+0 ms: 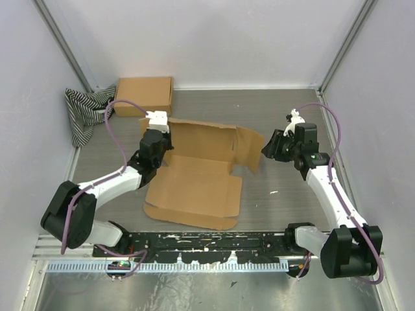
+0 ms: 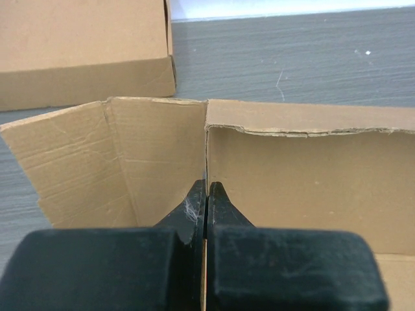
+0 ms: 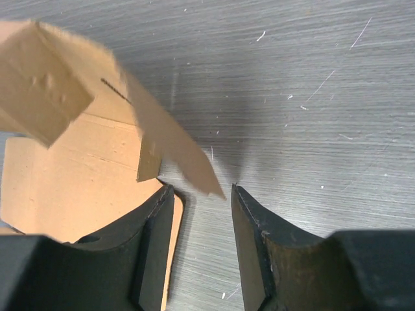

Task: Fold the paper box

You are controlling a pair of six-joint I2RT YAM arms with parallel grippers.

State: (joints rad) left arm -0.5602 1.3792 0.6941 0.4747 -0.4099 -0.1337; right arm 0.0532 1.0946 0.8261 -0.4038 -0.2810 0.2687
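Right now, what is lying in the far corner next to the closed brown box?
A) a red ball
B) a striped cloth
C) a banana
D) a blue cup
B: a black-and-white striped cloth lies bunched up in the far left corner of the table, right beside the closed brown box.

paper box (image 3: 84, 162) flap blurred in right wrist view, second box (image 2: 84, 58) cropped
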